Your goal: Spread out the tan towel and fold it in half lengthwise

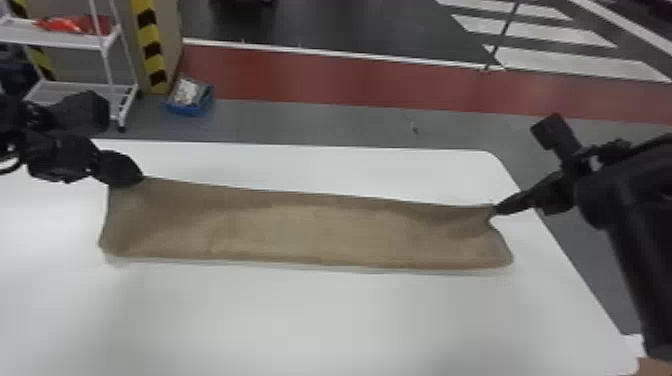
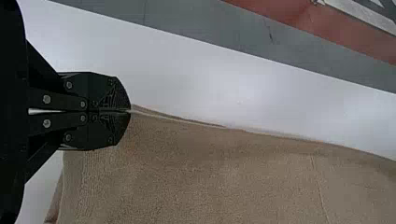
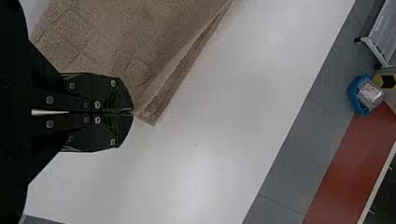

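Note:
The tan towel (image 1: pixel 310 230) lies as a long strip across the white table, its far edge held at both ends. At its far left corner is my left gripper (image 1: pixel 134 181); my right gripper (image 1: pixel 495 210) is at the far right corner. In the left wrist view the left gripper (image 2: pixel 130 111) is shut on the edge of the towel (image 2: pixel 224 172), whose layers show along that edge. The right wrist view has the right gripper (image 3: pixel 132 112) shut on a corner of the towel (image 3: pixel 116 42), with a folded layer beside the fingertips.
The white table (image 1: pixel 300 315) extends in front of the towel and behind it. Beyond its far edge, on the floor, are a blue bin (image 1: pixel 189 100) and a white wire rack (image 1: pixel 75 42) at the left.

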